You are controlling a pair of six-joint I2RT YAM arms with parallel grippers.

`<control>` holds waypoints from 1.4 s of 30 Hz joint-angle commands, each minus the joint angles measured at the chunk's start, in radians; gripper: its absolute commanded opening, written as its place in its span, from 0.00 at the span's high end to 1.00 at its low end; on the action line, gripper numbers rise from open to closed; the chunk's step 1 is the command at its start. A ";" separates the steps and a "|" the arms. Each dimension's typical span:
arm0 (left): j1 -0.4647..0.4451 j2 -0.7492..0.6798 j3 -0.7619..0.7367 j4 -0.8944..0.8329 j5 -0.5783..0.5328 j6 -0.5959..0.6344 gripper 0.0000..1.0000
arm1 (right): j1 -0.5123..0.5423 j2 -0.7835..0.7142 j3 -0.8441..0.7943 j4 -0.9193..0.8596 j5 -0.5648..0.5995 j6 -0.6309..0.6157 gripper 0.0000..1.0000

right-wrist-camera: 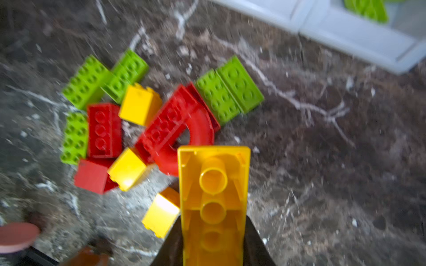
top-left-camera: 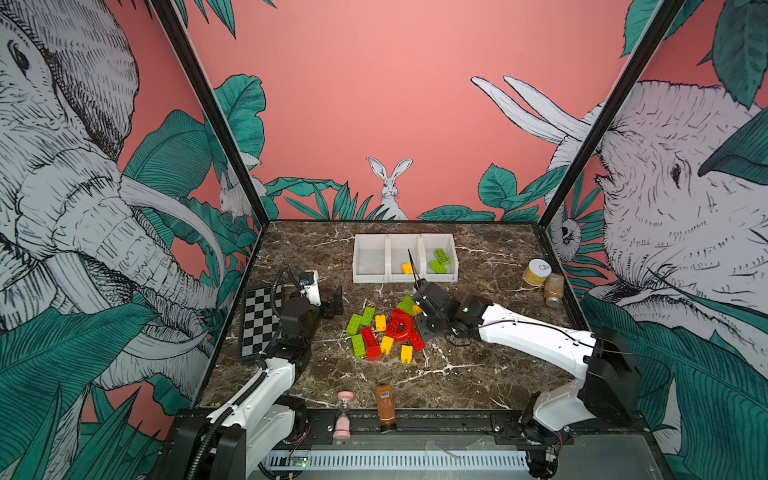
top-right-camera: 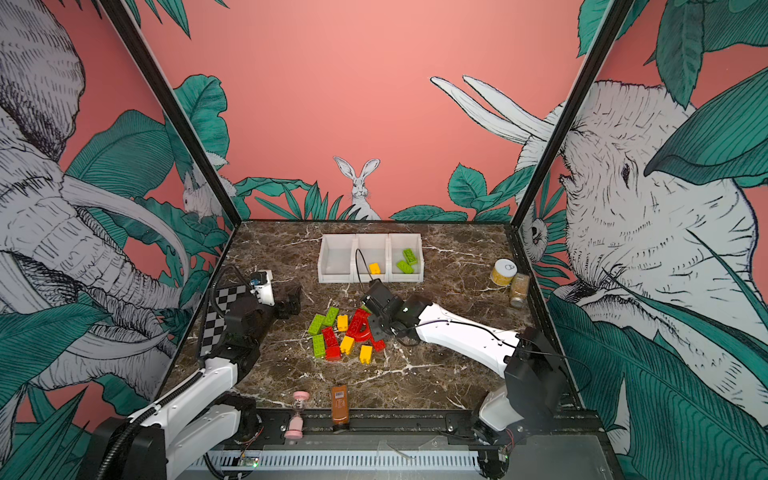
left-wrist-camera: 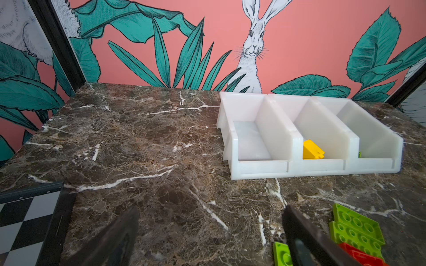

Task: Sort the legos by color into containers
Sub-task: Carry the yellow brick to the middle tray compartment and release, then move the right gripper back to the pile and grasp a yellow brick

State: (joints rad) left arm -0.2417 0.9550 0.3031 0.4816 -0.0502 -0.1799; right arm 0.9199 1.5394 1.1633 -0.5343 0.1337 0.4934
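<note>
Since bins [top-left-camera: 370,277], upper ctr, hold only 1 yellow lego [top-left-camera: 407,268] + 2 green legos [top-left-camera: 439,259], pile [top-left-camera: 399,328] at mid-frame is unsorted; right hand [right-wrist-camera: 213,221] grips yellow brick [right-wrist-camera: 213,184], left hand [left-wrist-camera: 209,210] wide, empty.

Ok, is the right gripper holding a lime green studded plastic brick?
No, the right gripper is shut on a long yellow plastic brick, seen from its hollow underside in the right wrist view.

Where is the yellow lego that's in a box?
In both top views the yellow lego sits in the middle container, between the empty left container and the right container holding two green legos.
</note>
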 commanded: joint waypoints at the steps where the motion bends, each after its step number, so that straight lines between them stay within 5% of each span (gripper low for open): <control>1: -0.006 -0.015 -0.009 0.013 -0.014 0.002 0.02 | -0.026 0.131 0.117 0.123 -0.032 -0.112 0.73; 24: -0.006 0.005 -0.013 0.031 -0.017 0.000 0.02 | -0.233 0.567 0.504 0.375 0.002 -0.104 0.71; 30: -0.007 0.002 -0.013 0.030 -0.020 0.000 0.02 | -0.244 0.616 0.551 0.355 -0.011 -0.104 0.63; 36: -0.008 -0.010 -0.016 0.026 -0.025 -0.001 0.02 | -0.250 0.610 0.559 0.331 -0.014 -0.123 0.43; 42: -0.007 -0.010 -0.015 0.024 -0.026 0.001 0.02 | -0.247 0.526 0.496 0.288 -0.138 -0.125 0.40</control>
State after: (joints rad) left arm -0.2417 0.9611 0.2993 0.4847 -0.0681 -0.1799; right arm 0.6731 2.1471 1.6890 -0.2131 0.0708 0.3740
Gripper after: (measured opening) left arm 0.979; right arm 0.603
